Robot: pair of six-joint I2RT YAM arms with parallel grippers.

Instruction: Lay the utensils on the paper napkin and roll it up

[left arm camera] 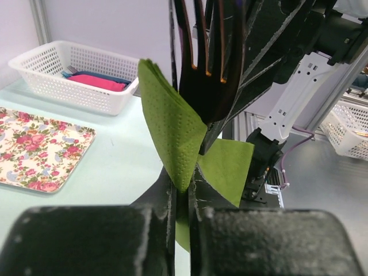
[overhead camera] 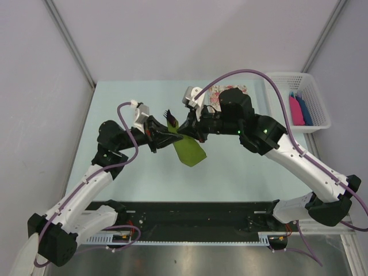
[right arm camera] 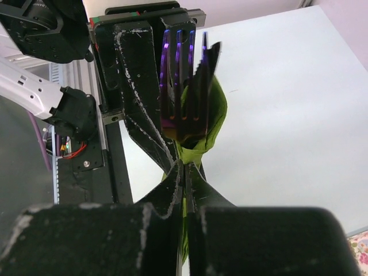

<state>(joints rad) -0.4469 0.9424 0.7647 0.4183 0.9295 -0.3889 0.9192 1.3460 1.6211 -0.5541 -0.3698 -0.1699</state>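
Two claws are meeting above the middle of the bench (overhead camera: pixel 230 178). Your left claw (overhead camera: pixel 156 133) is pinching the paper napkin (overhead camera: pixel 190 150) tight between its fingers, and your right claw (overhead camera: pixel 194 131) is clamping the same green sheet from the other side. The utensils (overhead camera: pixel 170 118) are sitting wrapped inside it, fork tines poking out. The floral mat (overhead camera: pixel 215 89) is lying just behind.
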